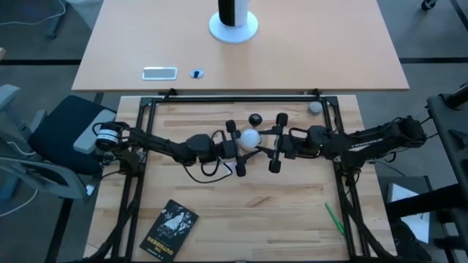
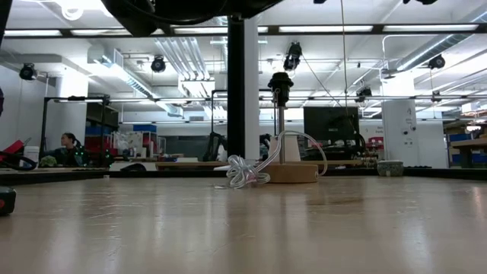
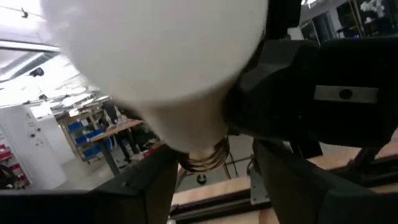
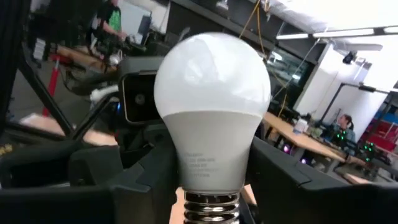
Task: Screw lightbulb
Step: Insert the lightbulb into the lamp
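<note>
The white frosted lightbulb (image 1: pixel 251 139) is held upright in the air at the table's middle, its silvery screw base (image 4: pixel 208 208) down. My right gripper (image 1: pixel 265 144) comes in level from the right and is shut on it. My left gripper (image 1: pixel 243 148) comes in level from the left, open, with a finger on either side of the bulb's neck and screw base (image 3: pixel 205 157). The lamp stand's dark socket (image 1: pixel 254 119) stands just beyond the bulb. In the low view the socket (image 2: pixel 280 84) tops a thin post on a round wooden base (image 2: pixel 293 173); neither gripper shows there. My right gripper pinches the bulb's grey neck (image 4: pixel 211 168), just above the screw base, between its two fingers (image 4: pixel 146 180). The fingers come level from the table's right side. The bulb stands upright, globe up, lifted clear of the table and the socket.
A clear coiled cord (image 2: pixel 243 173) lies beside the wooden base. A dark book (image 1: pixel 170 228) lies near the front left, a green pen (image 1: pixel 334 218) at front right, a small grey object (image 1: pixel 314 108) at far right. A white cylinder on a round base (image 1: pixel 234 22) stands on the far table.
</note>
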### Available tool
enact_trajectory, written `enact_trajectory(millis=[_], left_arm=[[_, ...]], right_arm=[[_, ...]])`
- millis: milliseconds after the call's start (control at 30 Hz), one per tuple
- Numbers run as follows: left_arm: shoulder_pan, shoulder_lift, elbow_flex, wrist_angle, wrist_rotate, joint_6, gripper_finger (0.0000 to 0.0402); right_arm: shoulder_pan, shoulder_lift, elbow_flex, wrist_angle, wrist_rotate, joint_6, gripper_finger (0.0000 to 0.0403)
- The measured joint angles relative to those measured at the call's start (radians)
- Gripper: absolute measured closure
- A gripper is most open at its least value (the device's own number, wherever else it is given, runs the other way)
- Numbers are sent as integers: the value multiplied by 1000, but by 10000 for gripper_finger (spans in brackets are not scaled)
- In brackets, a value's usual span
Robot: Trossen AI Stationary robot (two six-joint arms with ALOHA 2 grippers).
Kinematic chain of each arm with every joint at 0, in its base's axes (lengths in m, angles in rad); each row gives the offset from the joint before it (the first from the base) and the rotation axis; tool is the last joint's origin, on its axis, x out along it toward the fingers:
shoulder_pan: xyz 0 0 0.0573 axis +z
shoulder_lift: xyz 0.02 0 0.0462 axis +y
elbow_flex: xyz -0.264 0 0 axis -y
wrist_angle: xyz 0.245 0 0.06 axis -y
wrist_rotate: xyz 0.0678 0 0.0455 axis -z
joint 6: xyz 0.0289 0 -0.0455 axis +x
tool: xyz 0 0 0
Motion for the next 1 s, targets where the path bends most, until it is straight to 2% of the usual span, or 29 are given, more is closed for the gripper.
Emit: enact_trajectory(millis=[300,400,500,567,700,900,1000], left_arm=[[0,-1,0,-4,-27,10,215],[-3,-1,0,-40,-100,46,221],[-4,-3,-1,-74,-197,73,225],[-1,-12,-1,-86,-215,81,227],[5,-34,-1,-81,-221,86,231],[34,-65,-1,-64,-219,76,231],[50,-96,-1,-61,-218,21,231]], right_arm=[[-5,-15,1,-10,26,29,267],[-18,-44,2,-4,73,35,269],[-48,-82,-3,0,69,84,270],[-82,-98,-17,-2,43,118,270],[-172,-101,-57,25,-92,226,270],[-300,-76,-159,213,-217,304,273],[-335,-75,-218,294,-239,301,273]])
